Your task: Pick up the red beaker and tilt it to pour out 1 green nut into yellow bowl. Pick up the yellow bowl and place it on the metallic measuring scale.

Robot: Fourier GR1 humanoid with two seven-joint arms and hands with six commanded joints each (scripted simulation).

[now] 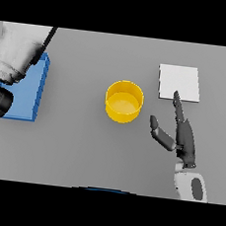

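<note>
From my head view, my right robot hand point(184, 138) hovers over the grey bench point(82, 141), to the right of the yellow bowl point(123, 101) and apart from it. Its fingers are stretched out straight, pointing away from me, and the thumb is spread out to the left toward the bowl. It holds nothing. The fingertips reach the near edge of the pale square scale point(179, 83), which lies flat on the bench beyond the hand and to the right of the bowl; I cannot tell whether they touch it.

The yellow bowl stands upright near the middle of the bench, well apart from the scale. I cannot make out any nut inside it.

On the left, my left arm point(14, 56) comes in large and close to the view, covering part of a blue tray point(30, 93) that sits on the bench. My left robot hand does not show, and I see no red beaker.
</note>
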